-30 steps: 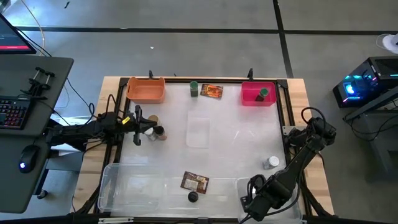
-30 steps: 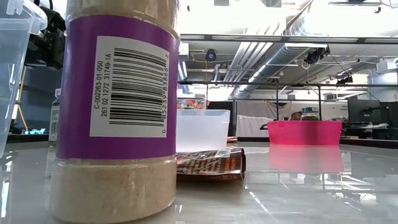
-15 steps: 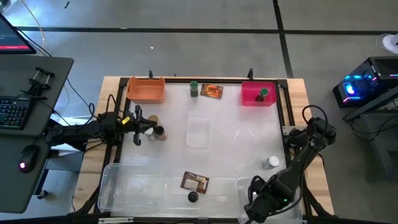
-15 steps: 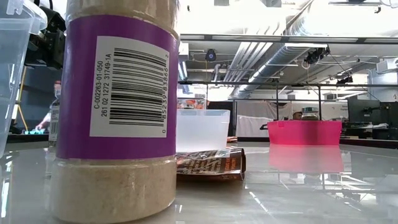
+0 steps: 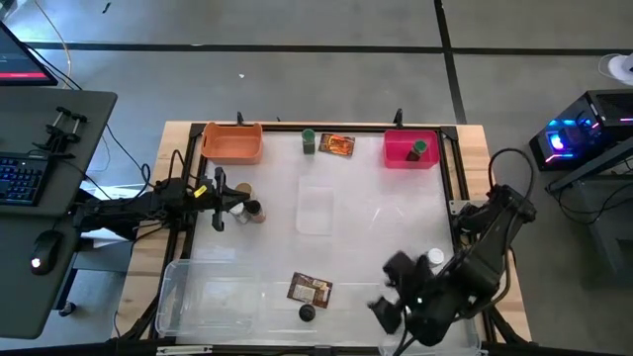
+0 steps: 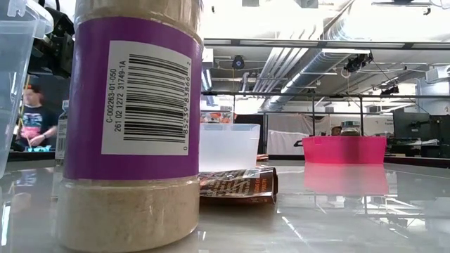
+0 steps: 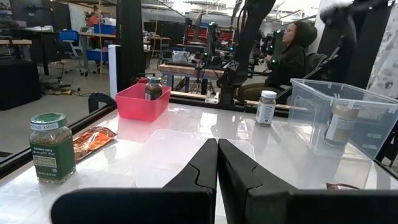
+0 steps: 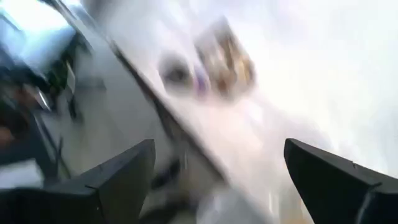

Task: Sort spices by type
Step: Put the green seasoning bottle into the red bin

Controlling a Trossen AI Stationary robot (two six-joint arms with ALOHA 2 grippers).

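My right gripper (image 5: 381, 309) (image 8: 219, 146) is open and empty over the near right part of the table. It faces a brown packet (image 5: 310, 289) and a black-lidded jar (image 5: 307, 313). A white-lidded jar (image 5: 432, 259) stands beside its arm. My left gripper (image 5: 224, 198) (image 7: 217, 155) is shut and empty at the left edge, next to three jars (image 5: 247, 201). A green-lidded jar (image 5: 309, 141) and an orange packet (image 5: 337, 145) sit at the far edge. Another jar (image 5: 419, 149) stands in the pink bin (image 5: 399, 158).
An orange bin (image 5: 232, 142) stands at the far left. A small clear tray (image 5: 315, 210) lies mid-table. Large clear trays stand at the near left (image 5: 198, 297) and the near right (image 5: 396, 293). A person (image 7: 292, 50) sits beyond the table's right side.
My right arm has swung quickly out of the near right corner, rising and going toward the table's left, toward the brown packet and the black-lidded jar. Its wrist view is blurred by the motion. My left arm has kept still.
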